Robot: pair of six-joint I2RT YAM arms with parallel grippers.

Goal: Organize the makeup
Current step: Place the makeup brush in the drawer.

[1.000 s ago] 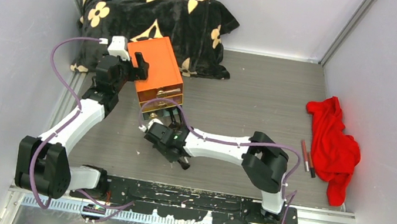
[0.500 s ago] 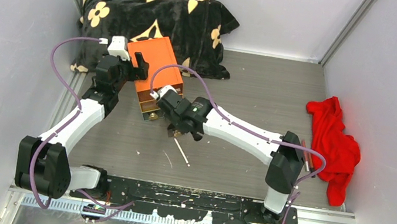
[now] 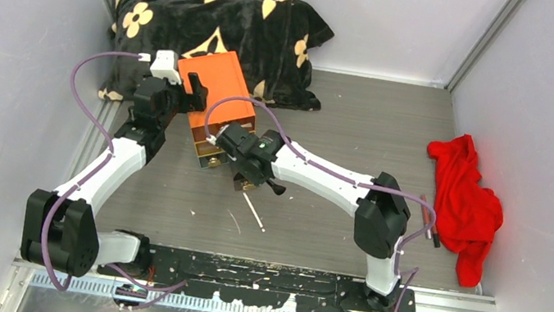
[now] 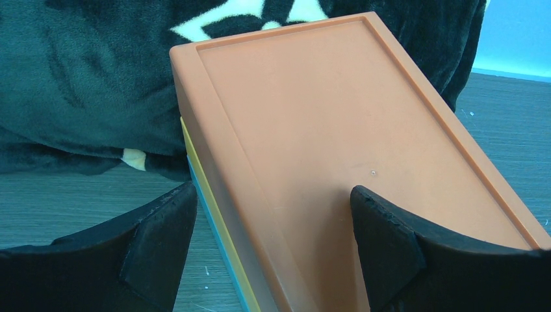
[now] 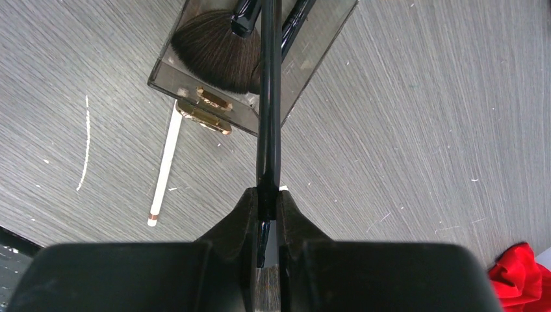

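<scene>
My right gripper [image 5: 268,195] is shut on a thin black brush handle [image 5: 268,117] whose far end reaches into the open clear drawer [image 5: 305,58] of the orange box [image 3: 221,94]. A fluffy brown-headed brush [image 5: 214,55] lies in that drawer. A white pencil [image 5: 164,166] lies on the table by the drawer front, also in the top view [image 3: 254,211]. Slim red and dark pencils [image 3: 433,233] lie beside the red cloth [image 3: 466,201]. My left gripper [image 4: 273,234] is open, one finger over the orange box [image 4: 325,130] top, the other off its left edge. No pink palette shows.
A black flowered blanket [image 3: 218,27] lies bunched behind the orange box. Grey walls close in the table on the left, back and right. The red cloth also shows at the right wrist view's lower right corner [image 5: 523,273].
My right arm has swung from the near middle of the table up to the drawer front with the brush. The white pencil it covered now shows. The left arm has not moved.
</scene>
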